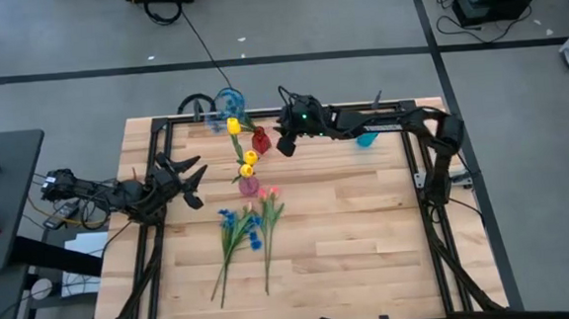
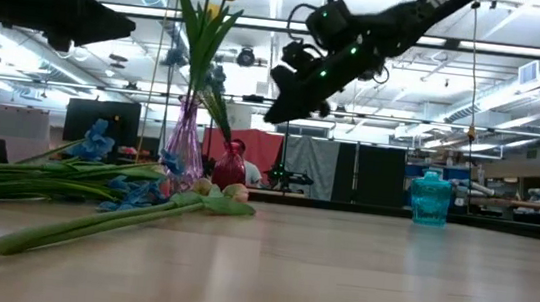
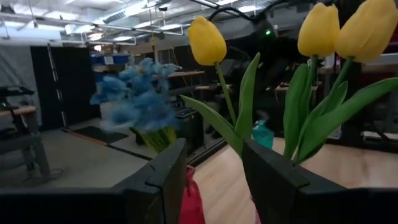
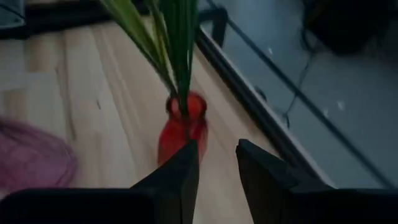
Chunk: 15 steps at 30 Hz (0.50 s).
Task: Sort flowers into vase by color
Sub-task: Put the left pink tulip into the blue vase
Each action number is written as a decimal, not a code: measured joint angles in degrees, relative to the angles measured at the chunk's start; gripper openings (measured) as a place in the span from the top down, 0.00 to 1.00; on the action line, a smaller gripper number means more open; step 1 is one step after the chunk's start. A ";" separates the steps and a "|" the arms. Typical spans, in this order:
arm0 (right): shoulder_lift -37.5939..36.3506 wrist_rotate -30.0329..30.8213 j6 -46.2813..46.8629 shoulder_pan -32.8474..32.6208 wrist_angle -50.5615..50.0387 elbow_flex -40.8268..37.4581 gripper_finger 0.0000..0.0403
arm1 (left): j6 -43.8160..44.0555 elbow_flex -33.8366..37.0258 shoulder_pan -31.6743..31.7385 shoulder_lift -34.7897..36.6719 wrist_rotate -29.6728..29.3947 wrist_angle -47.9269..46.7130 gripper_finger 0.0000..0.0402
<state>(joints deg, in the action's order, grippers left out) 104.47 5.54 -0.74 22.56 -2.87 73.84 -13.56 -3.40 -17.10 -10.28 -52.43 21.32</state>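
Right hand hovers beside the small red glass vase at its three o'clock — fingers parted, gripping nothing; left hand open, empty.

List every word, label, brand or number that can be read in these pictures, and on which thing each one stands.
None can be read: the red vase, pink vase, turquoise vase and left arm show no lettering, and the right arm's is too blurred.
The room's background in the low view shows no legible signs.

Mid-frame in the high view, loose flowers lie on the surface below three vases, one upper right.
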 joint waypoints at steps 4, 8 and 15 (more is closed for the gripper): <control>-1.56 2.28 7.77 -4.37 -9.13 0.02 0.70 | -1.29 -0.02 0.00 0.00 0.00 0.27 0.59; 0.14 2.99 15.70 -10.84 -14.18 0.02 0.71 | -1.23 0.00 0.51 0.01 0.07 1.46 0.59; 2.57 3.91 31.09 -22.69 -15.35 0.00 0.71 | 5.87 0.00 0.61 -0.21 9.44 -0.05 0.59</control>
<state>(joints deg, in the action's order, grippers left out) 107.03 9.46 30.35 -0.13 -18.23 73.84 -7.69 -3.40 -16.49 -10.49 -42.99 21.27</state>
